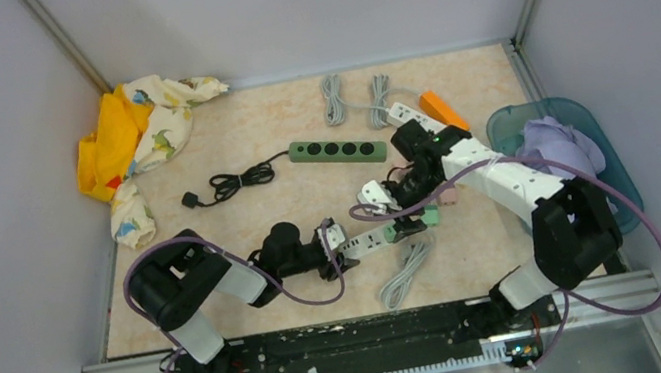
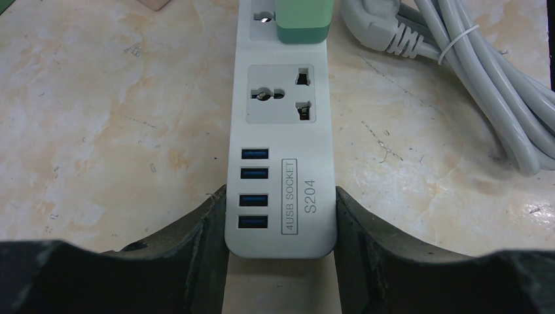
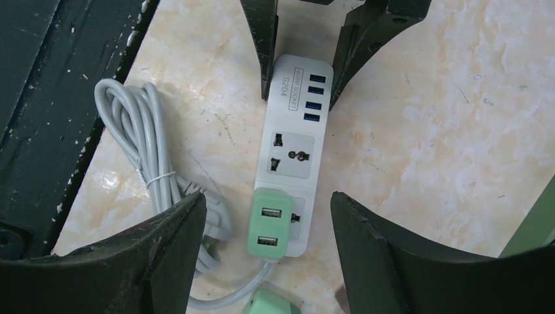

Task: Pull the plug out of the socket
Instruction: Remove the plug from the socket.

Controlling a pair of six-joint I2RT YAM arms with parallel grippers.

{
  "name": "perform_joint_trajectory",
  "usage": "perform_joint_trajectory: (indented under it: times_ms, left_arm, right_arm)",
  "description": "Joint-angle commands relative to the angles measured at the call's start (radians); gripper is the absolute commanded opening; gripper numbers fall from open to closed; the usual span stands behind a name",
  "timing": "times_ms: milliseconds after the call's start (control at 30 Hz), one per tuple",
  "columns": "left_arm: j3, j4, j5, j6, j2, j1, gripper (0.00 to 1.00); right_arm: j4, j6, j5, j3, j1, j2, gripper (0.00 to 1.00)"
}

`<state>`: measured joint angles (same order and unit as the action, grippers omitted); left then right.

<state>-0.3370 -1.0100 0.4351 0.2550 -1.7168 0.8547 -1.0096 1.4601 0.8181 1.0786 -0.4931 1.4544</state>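
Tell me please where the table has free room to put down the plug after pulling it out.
Bare table lies beyond the green strip, between the cloth pile and the grey cord bundles; also between the black cable and the left arm. Crowded: around the white socket strip, with green plug and grey coil.

Plug (image 3: 269, 222) on socket strip (image 3: 291, 154) end, coiled cable (image 3: 160, 186) just beside.

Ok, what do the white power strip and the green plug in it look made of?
White power strip: probably moulded plastic, smooth satin finish, with crisp printed lettering. Green USB adapter plug: likely plastic too, matte, uniformly coloured with rounded corners.
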Motion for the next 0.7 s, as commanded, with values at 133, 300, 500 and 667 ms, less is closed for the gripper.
perform_joint_trajectory:
  times_ms: [133, 300, 500, 667]
  left_arm:
    - [0.0, -0.008, 0.038, -0.003, -0.018, 0.001, 0.0]
    - [0.001, -0.008, 0.037, -0.003, -0.018, 0.001, 0.0]
    - [0.011, -0.019, 0.035, -0.003, -0.014, -0.001, 0.0]
    - [0.013, -0.024, 0.034, -0.005, -0.011, -0.001, 0.0]
  right_arm:
    - [0.036, -0.036, -0.044, 0.0, -0.035, 0.027, 0.7]
    - [0.055, -0.066, -0.159, -0.008, -0.08, 0.08, 0.69]
    - [0.104, -0.123, -0.286, -0.019, -0.115, 0.111, 0.65]
    - [0.11, -0.155, -0.347, -0.006, -0.122, 0.127, 0.56]
